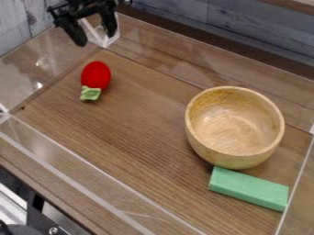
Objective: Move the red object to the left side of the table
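The red object [95,77], a small rounded strawberry-like toy with a light green leafy end pointing toward the front, lies on the brown wood-grain table [135,128] at the left. My gripper [92,31] hangs above the back left corner, behind the toy and well apart from it. Its two dark fingers [77,32] stand spread open with nothing between them.
A wooden bowl [234,126] sits at the right. A green rectangular block [249,188] lies in front of it near the right front corner. Clear acrylic walls [25,73] edge the tabletop on all sides.
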Available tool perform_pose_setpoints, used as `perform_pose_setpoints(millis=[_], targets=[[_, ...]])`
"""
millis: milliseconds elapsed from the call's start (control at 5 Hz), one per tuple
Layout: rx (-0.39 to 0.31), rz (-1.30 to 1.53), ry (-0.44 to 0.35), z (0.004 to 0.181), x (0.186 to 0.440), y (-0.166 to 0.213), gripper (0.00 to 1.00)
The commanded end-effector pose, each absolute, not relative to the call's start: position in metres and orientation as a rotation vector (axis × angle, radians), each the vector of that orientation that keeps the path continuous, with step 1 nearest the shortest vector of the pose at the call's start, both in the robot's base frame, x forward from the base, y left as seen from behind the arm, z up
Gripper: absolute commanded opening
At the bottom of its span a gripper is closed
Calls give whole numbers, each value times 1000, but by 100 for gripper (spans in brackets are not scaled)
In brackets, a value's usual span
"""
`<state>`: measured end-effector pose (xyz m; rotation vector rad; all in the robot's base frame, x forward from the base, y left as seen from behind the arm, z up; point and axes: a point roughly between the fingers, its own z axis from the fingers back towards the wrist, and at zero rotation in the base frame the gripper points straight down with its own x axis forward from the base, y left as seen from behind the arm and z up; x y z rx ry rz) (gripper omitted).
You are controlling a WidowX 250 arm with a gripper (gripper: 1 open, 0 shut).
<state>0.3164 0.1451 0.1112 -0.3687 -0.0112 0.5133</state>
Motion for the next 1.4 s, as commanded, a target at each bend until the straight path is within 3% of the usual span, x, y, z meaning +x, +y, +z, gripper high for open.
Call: perform_pose_setpoints(millis=[0,800,1200], targets=[[-353,569,-96,139,324,133,100],[-336,387,-80,154,310,99,100],[-319,300,-52,148,296,67,100]])
